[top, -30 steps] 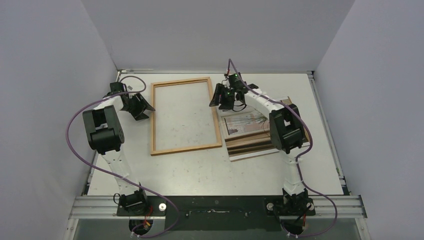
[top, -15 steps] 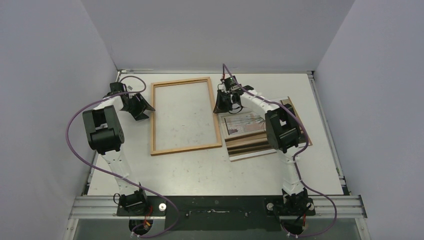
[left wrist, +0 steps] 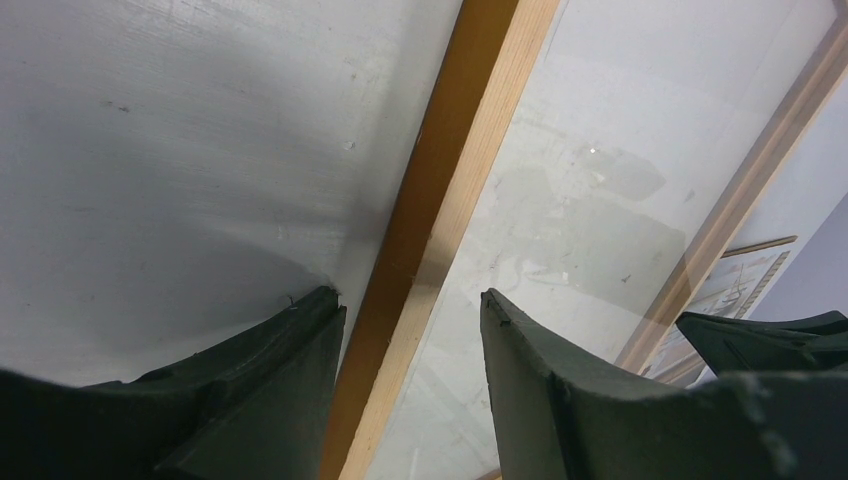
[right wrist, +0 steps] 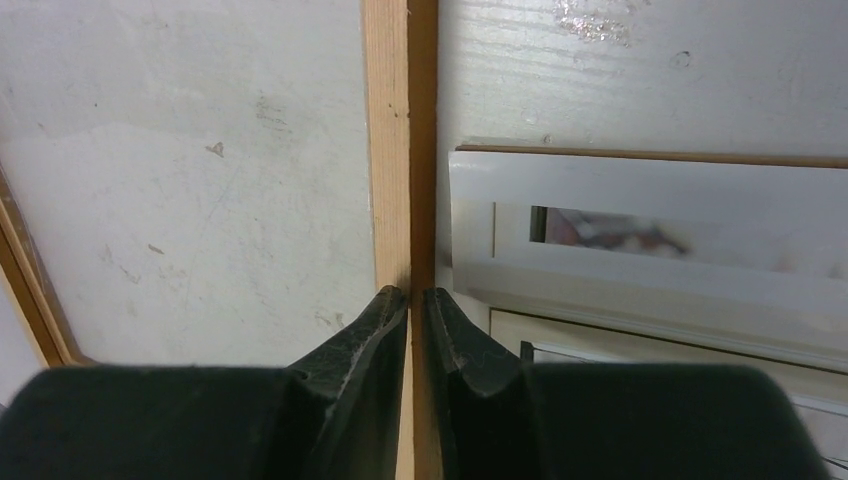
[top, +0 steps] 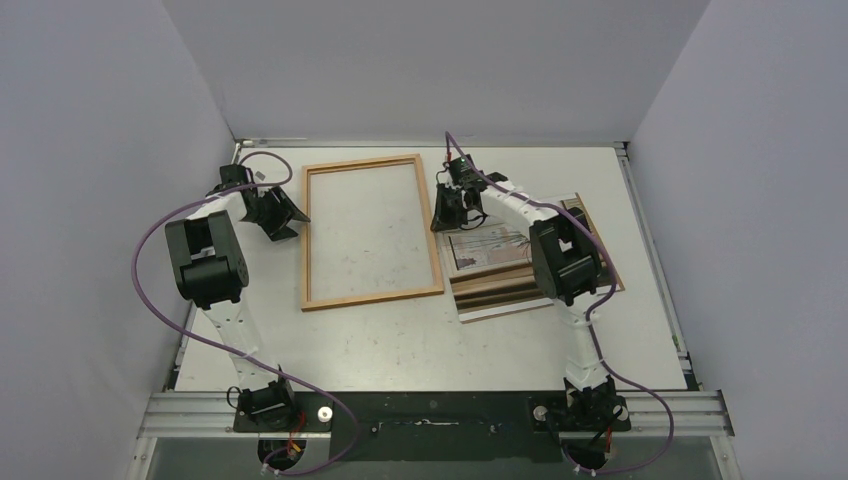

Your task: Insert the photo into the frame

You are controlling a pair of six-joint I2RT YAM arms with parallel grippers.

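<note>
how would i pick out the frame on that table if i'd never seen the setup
Look at the white table in front of the two arms. Lying flat left of centre is the frame, an open rectangle of thin orange-brown wood with the tabletop showing through it. The photo to its right is a solid printed sheet, not an outline.

- Top view: bright, even, soft light; the surface [top: 400, 340] shows only faint shadows.
- Left wrist view: the left tool [left wrist: 405, 300] casts a broad soft shadow; small glints show inside the frame [left wrist: 440, 230].
- Right wrist view: the right tool [right wrist: 415, 292] is dark, the photo [right wrist: 640, 240] blurred.
</note>
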